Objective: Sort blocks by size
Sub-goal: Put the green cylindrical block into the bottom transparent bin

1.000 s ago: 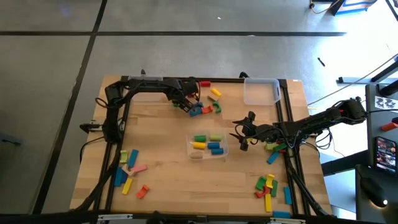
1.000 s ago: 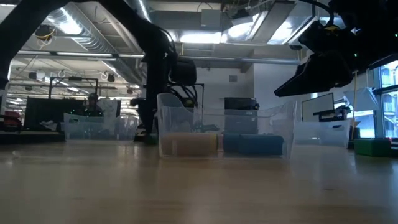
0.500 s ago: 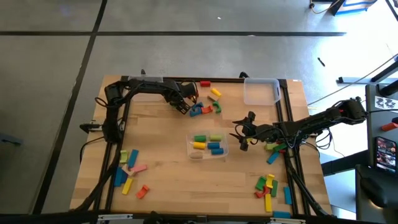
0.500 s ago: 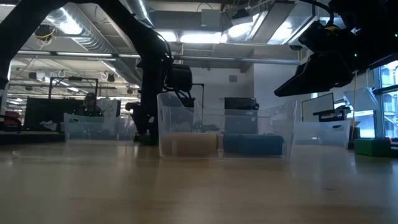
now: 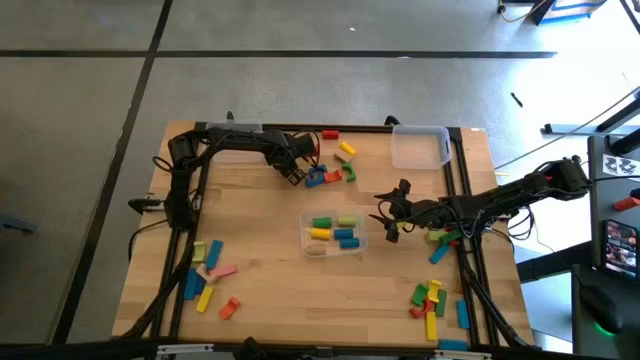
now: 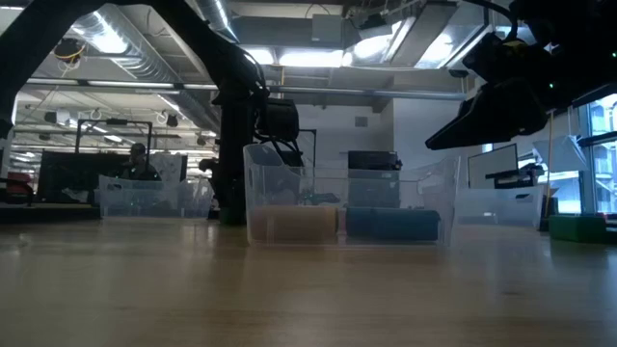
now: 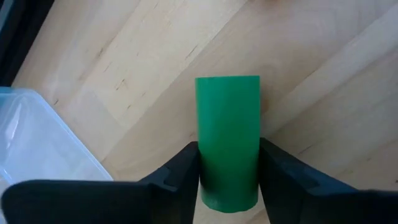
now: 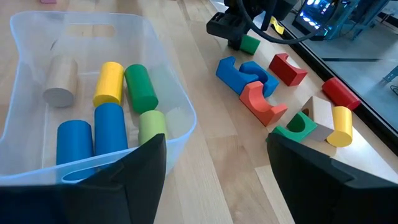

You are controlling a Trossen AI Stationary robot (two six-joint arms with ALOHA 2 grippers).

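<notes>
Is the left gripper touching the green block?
Touching. The left wrist view shows the left gripper shut on the green block, fingers pressed against both sides.

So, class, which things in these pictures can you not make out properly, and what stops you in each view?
- Left wrist view: a clear bin, cut off by the left gripper's fingers and the edge.
- Low view: the contents of the central clear bin, blurred by its walls; the blocks beyond it hidden.
- High view: the shapes in the corner pile, too small.
- Right wrist view: the left arm, cut off by the edge.
</notes>
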